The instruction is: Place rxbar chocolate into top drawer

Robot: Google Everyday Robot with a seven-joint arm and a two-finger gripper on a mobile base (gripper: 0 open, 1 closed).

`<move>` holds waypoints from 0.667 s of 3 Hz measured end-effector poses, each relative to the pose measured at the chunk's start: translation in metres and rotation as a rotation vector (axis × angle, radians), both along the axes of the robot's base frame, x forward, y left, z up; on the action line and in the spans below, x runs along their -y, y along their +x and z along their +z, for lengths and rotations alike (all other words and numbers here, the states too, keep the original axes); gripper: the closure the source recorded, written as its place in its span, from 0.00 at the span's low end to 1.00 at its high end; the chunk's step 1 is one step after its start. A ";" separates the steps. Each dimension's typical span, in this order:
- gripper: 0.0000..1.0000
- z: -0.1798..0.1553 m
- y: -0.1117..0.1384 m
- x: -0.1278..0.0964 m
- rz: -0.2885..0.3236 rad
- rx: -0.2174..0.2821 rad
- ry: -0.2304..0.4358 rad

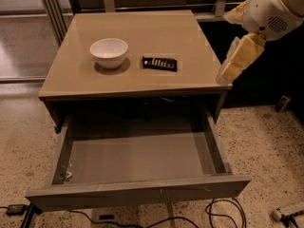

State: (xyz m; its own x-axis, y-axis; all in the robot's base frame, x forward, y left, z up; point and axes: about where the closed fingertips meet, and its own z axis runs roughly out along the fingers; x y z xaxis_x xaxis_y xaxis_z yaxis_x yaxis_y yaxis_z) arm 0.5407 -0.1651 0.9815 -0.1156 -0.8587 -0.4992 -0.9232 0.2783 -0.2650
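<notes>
Two things sit on the tan cabinet top (pixel 142 27): a white bowl (pixel 109 52) toward the left and, just beside it on the right, the rxbar chocolate (pixel 160 63), lying flat with its white lettering up, touching neither the bowl nor any edge. Below the top, the top drawer (pixel 137 194) is pulled well out toward the camera, its grey floor bare except for a small pale scrap (pixel 68 175) in the front left corner, too small to identify. Dark cables (pixel 223 213) trail over the speckled floor (pixel 266 146) under the drawer front, and a light power strip (pixel 287 212) lies at the lower right. Metal rails (pixel 52 13) run along the left behind the cabinet. The robot's white arm (pixel 273 6) enters from the upper right, and the gripper (pixel 229 71), cream coloured, hangs pointing down and to the left at the cabinet's right edge, near the front right corner. Whether it is open or closed cannot be told from this angle; nothing shows in its hold. The bar lies to the left of the gripper, well apart from it, with open tabletop between them; the bowl is farther left, beyond the bar, and not in that stretch.
</notes>
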 end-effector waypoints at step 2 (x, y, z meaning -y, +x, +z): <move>0.00 -0.005 0.016 -0.006 0.023 0.013 -0.016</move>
